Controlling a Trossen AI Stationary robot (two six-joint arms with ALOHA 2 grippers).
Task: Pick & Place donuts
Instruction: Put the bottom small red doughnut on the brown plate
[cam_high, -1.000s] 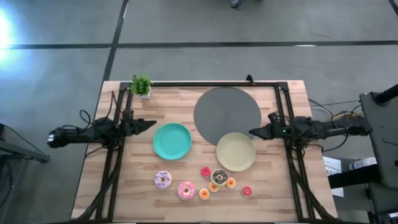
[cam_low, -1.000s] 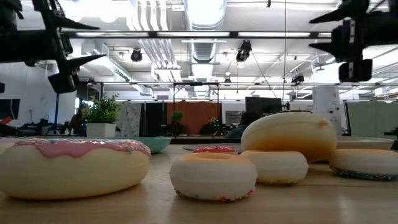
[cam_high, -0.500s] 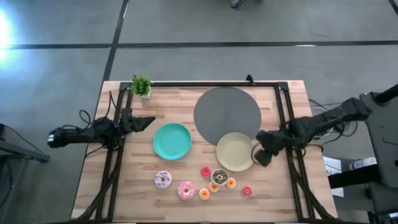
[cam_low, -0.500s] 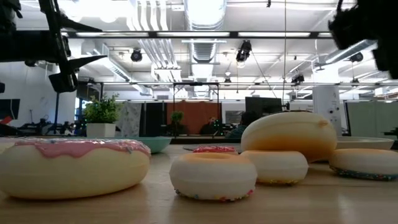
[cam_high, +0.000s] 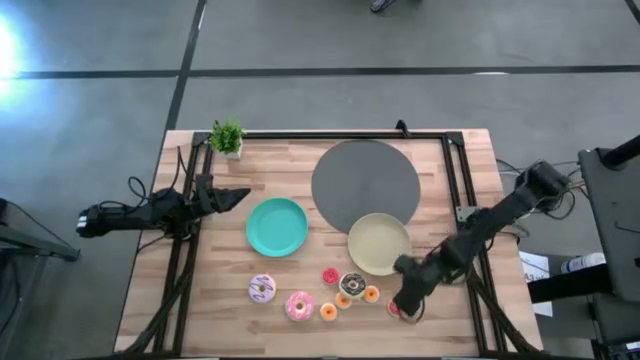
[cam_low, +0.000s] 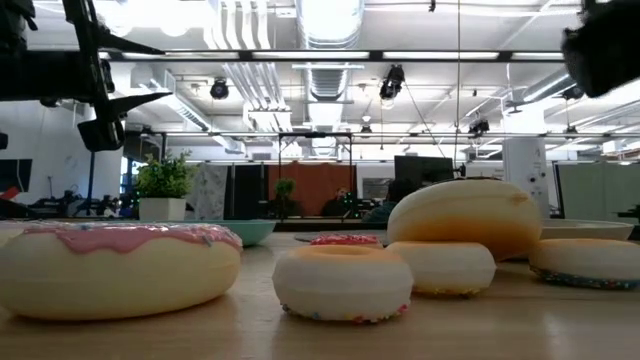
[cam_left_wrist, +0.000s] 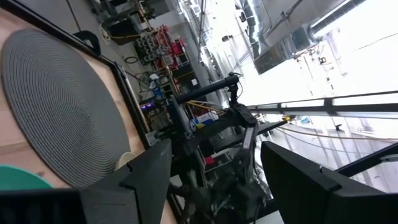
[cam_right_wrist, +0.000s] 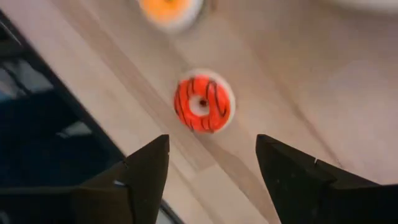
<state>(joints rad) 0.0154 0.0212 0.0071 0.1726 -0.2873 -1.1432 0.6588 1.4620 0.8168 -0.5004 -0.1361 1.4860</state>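
Note:
The donuts lie in a cluster near the table's near edge. They include a lilac-white one, a pink-iced one, a chocolate one and several tiny ones. My right gripper points down over the tiny red donut, which lies flat on the wood. It is open, and its fingers stand clear of the donut. My left gripper waits open above the table's left side, near the teal plate. In the low view, the pink-iced donut fills the foreground.
A pale-yellow plate lies just beyond the cluster, overlapping a grey round mat. A small potted plant stands at the far left corner. A black frame rail runs along the table's right side. Bare wood lies near the left edge.
My right arm has swung from beside the right rail toward the table's near edge. It has tipped downward and come down over the tiny red donut. The donuts and plates have stayed put.

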